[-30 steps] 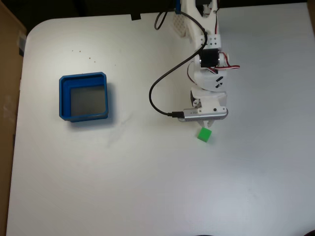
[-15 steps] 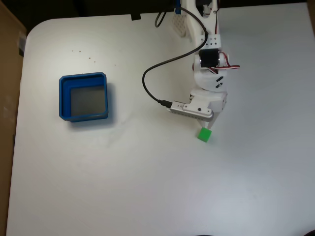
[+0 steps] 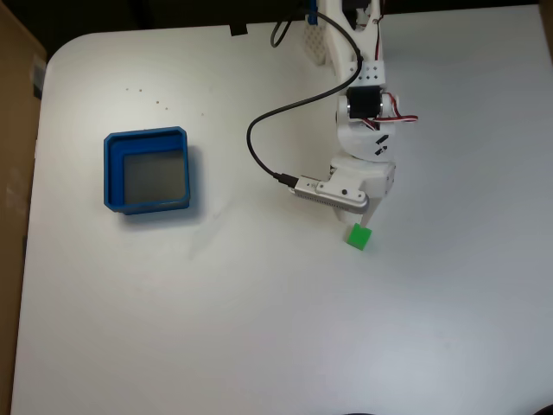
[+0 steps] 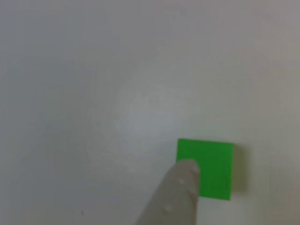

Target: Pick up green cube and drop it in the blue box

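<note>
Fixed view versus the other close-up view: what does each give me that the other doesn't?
The fixed view alone shows the blue box far left of the cube, the arm and its black cable. The other view alone shows one pale finger overlapping the cube's lower left corner; whether it touches is unclear. Both show the green cube resting on the white table.

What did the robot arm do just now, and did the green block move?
The arm's wrist twisted above the green cube, so its silver camera bar and cable swung toward the left of the fixed view. The hand took hold of nothing. The cube and the blue box stayed put.
</note>
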Motion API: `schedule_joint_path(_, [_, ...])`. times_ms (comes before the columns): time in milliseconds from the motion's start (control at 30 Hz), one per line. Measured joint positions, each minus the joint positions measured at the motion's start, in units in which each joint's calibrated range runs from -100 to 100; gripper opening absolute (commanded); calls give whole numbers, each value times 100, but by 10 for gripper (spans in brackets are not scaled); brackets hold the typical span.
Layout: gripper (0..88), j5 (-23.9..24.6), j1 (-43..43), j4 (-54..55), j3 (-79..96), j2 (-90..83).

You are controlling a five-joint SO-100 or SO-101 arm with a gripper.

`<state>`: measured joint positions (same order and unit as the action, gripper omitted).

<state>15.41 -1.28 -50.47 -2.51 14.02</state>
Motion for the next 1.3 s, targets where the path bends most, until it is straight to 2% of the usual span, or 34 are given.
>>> schedule_joint_path(300, [298,0,0,0,0,0])
schedule_joint_path(633, [299,269,0,0,0,0])
schedule_joint_path(1300, [328,269,128,0,-645,866])
